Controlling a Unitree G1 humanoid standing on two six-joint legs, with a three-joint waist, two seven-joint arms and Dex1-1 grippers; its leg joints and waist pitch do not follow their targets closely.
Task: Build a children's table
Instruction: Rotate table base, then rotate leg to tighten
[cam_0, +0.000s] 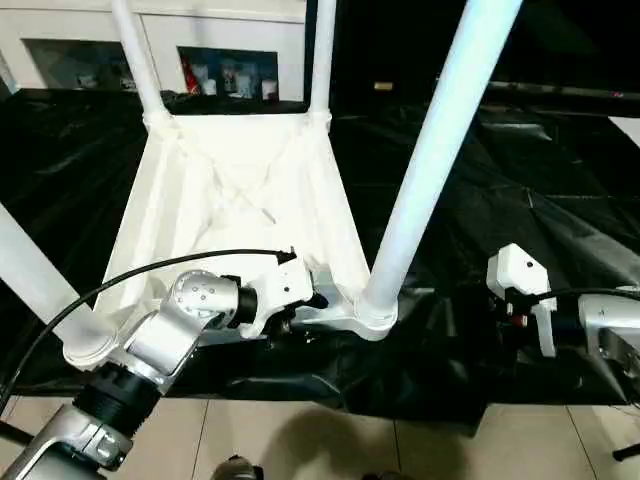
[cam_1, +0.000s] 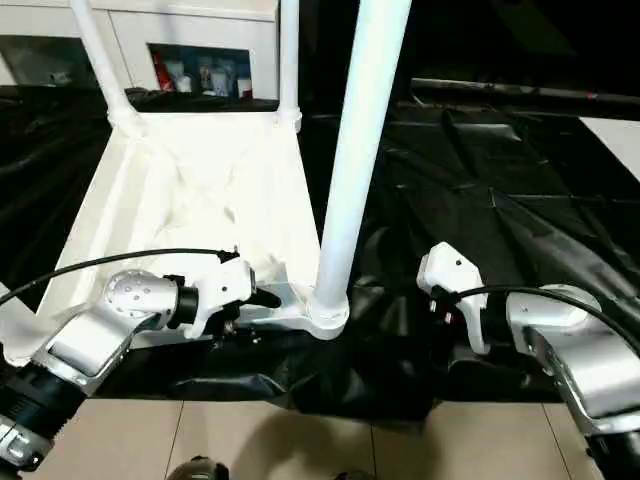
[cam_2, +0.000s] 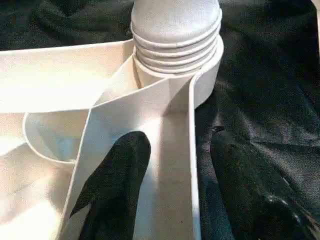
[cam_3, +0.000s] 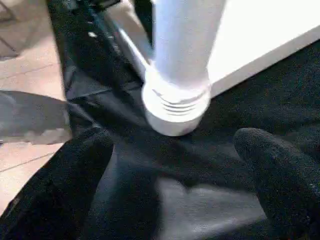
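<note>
Tabletop (cam_0: 240, 200) lies upside down on the black sheet (cam_0: 520, 200), ribbed underside up, all four legs standing in the corner sockets. Landmark: the near-right leg (cam_0: 440, 140), the one nearest the right arm.

Left of it: near-left leg (cam_0: 35, 290) at the picture edge, two far legs (cam_0: 137, 55) beyond, towards the white cabinet (cam_0: 60, 40).

Left gripper (cam_2: 170, 195) sits on the tabletop's near edge, just left of the landmark leg's socket (cam_0: 375, 312). One finger (cam_2: 117, 185) is inside the rib channel, the other outside over the sheet, rim wall between them. Straddling the rim, part closed; can't tell whether it actually pinches yet.

Landmark leg: long axis near upright, tilted a little. Threaded collar shows above the socket in the left wrist view, so my read is it may not be fully seated.

Right of it: right gripper (cam_3: 175, 175), fingers wide apart, nothing in them, hovering low over the sheet. The leg base lies straight ahead between the fingers, near but not touching.

Judgement: right arm is the free one nearer the leg shaft; left looks placed to brace the top. Next move hinges on the right closing round an upright tube from the side.
</note>
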